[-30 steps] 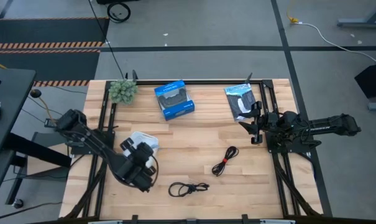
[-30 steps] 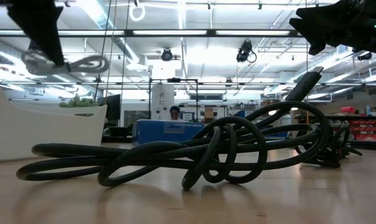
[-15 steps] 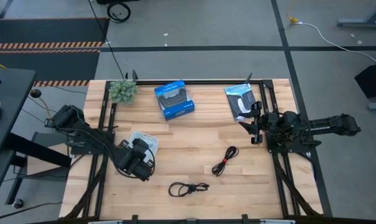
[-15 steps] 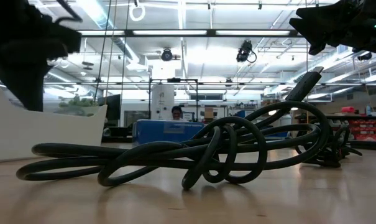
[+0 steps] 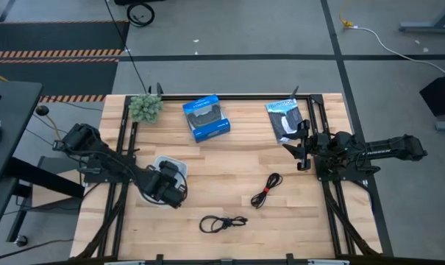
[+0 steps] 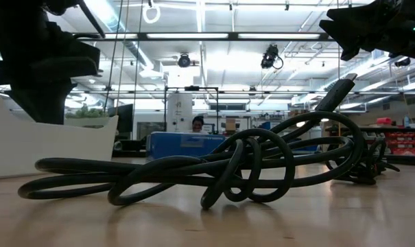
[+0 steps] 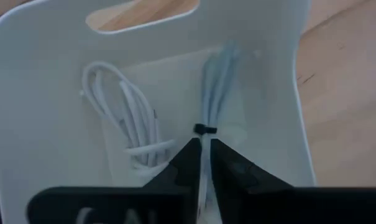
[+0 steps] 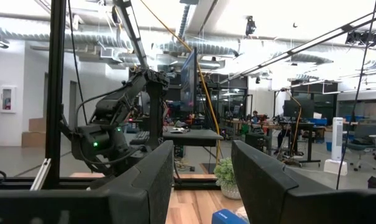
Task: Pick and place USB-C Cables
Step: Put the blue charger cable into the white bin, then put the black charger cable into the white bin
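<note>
1. Our left gripper [image 7: 202, 163] hangs over the white bin [image 5: 160, 161] at the left of the table [image 5: 229, 162]. Its fingertips are opening around the white cable [image 7: 207, 118], inside the bin.
2. Our right gripper [image 5: 301, 144] waits above the table's right edge, near the black-and-white packet [image 5: 285, 119]. Its fingers stand apart with nothing between them.
3. Progress, as we judge it: the white cable is in the bin but only now being let go, so this placement is nearly done. Two cables are left on the wood.
4. The black cable with the red tie [image 5: 265, 189] lies right of centre. Its long axis runs diagonally, from near-left to far-right.
5. The other black cable [image 5: 222, 222] lies near the front edge, lengthwise left to right. Its plug end is at the right.
6. In the left wrist view, the white cable's bundled strands run straight out from the fingertips along the bin floor. Another white cable, coiled, lies beside them.
</note>
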Controlling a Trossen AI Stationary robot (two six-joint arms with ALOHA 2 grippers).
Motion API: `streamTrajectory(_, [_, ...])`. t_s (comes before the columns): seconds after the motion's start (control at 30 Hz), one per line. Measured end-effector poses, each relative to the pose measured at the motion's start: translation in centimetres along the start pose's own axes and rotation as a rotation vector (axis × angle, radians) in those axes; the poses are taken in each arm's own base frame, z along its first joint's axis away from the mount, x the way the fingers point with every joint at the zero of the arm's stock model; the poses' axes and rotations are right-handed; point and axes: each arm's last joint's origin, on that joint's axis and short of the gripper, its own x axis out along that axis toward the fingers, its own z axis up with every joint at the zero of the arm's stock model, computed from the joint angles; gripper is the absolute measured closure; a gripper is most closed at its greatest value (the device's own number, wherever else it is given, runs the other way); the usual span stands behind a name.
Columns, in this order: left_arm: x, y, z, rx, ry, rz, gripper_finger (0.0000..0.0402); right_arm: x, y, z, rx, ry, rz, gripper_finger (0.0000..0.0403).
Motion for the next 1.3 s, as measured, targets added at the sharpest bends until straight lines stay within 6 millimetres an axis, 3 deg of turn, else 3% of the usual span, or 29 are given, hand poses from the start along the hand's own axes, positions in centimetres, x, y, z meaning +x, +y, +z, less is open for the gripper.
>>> streamTrajectory(0.33, [-0.4,-0.3,0.1,0.030,0.006,-0.010,0.0311,0.0,0.0,0.0,0.000,0.000,0.000,0.0234])
streamTrajectory(0.77, [-3.2,-2.4,2.9,0.063,-0.016,-0.105,0.0317,0.0,0.0,0.0,0.000,0.000,0.000,0.0234])
streamTrajectory(1.3, [-2.8,-5.8,5.8,0.165,-0.128,-0.364,0.0318,0.0,0.0,0.0,0.000,0.000,0.000,0.0234])
